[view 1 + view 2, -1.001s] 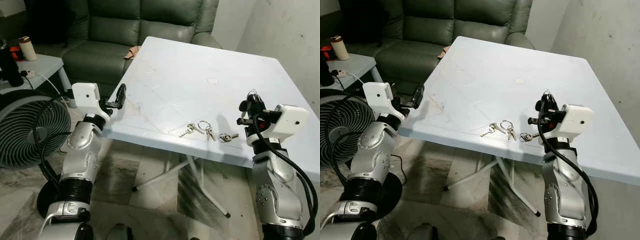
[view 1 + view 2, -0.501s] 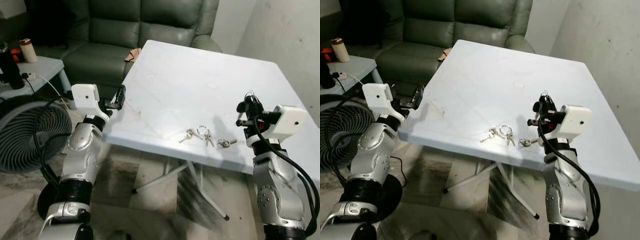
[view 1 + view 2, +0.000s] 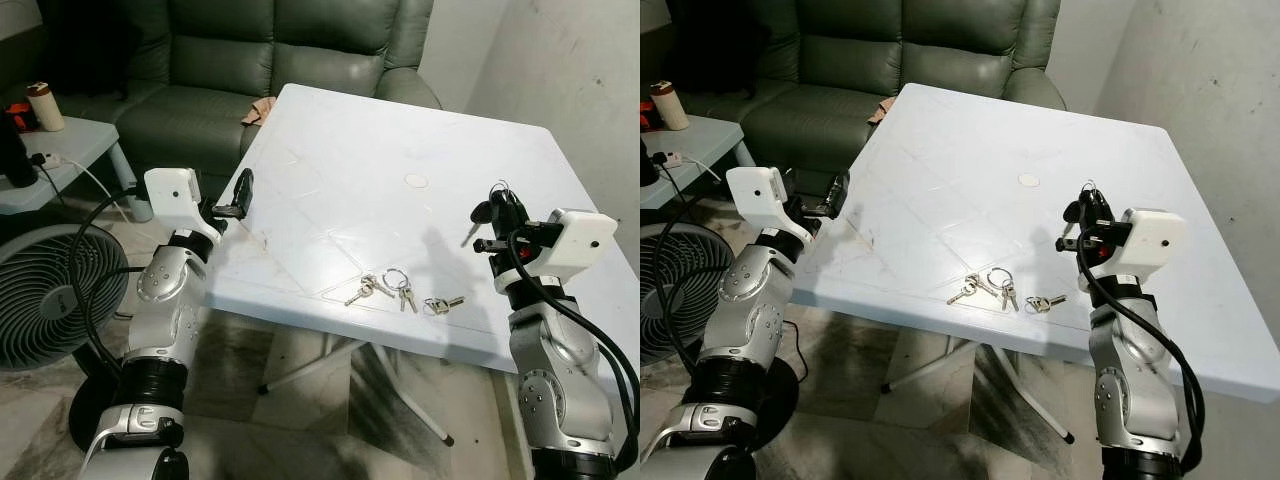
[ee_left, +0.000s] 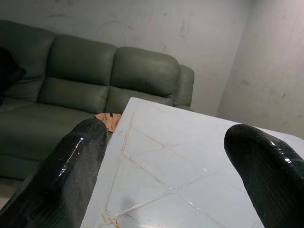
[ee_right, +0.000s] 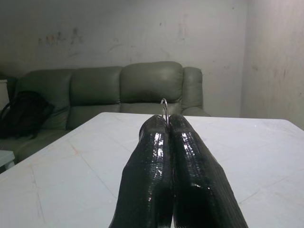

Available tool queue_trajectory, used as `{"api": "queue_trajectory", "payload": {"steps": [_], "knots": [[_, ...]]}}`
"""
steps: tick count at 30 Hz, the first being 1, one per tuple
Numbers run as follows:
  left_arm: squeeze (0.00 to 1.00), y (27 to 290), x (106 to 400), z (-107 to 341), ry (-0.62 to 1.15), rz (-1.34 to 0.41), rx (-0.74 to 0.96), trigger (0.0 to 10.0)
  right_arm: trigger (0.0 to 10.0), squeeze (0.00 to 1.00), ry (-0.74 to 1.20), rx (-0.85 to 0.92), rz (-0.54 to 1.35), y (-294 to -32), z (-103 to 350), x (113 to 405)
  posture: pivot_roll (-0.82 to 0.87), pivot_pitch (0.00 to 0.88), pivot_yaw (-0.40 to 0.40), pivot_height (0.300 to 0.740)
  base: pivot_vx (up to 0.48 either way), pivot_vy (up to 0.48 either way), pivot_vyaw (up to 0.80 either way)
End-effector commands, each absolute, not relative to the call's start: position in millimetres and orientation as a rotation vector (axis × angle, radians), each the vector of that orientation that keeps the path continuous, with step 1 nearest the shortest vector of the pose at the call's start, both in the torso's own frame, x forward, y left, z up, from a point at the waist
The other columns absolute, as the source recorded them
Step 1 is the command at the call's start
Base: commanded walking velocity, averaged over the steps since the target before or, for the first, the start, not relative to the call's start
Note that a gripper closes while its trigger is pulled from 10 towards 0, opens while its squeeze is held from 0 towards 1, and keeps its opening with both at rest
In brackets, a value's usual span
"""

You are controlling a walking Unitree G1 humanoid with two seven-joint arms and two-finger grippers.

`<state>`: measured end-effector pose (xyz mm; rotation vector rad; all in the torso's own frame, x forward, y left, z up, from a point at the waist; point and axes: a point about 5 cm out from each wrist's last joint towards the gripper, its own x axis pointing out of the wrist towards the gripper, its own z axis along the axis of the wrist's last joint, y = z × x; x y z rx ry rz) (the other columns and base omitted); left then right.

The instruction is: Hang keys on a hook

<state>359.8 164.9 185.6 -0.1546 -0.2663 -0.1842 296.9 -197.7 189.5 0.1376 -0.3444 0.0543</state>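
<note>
I have the right gripper point(image 5: 167, 124) pinching a wire key ring point(image 5: 164, 107), its key point(image 3: 472, 228) dangling (remaining keys point(image 3: 400, 291) lie on the white table point(image 3: 340, 170)), ready for hanging, while the left gripper point(image 3: 241, 192) idles, fingers spread.

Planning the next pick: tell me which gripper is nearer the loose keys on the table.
Right. The right gripper hovers just beyond the keys; the left gripper sits at the table's far left edge.
</note>
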Motion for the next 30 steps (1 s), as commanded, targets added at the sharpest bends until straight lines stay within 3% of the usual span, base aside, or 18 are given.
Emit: {"api": "queue_trajectory", "payload": {"steps": [1, 23, 30], "knots": [[0.0, 163.6, 360.9, 188.1, -0.277, -0.182, -0.153, 10.0, 10.0, 0.0, -0.374, 0.124, 0.065, -198.5, 198.4, 295.9, 0.02, 0.014, -0.076, 0.74, 0.0, 0.0, 0.0], [0.0, 163.3, 362.1, 185.5, -0.263, -0.184, -0.141, 10.0, 10.0, 0.0, -0.356, 0.111, 0.043, -199.3, 196.3, 295.8, 0.01, 0.014, -0.072, 0.74, 0.0, 0.0, 0.0], [0.0, 163.0, 362.2, 185.2, -0.261, -0.181, -0.14, 10.0, 10.0, 0.0, -0.35, 0.129, 0.056, -198.7, 196.1, 297.5, 0.02, 0.008, -0.077, 0.74, 0.0, 0.0, -0.75]]}}
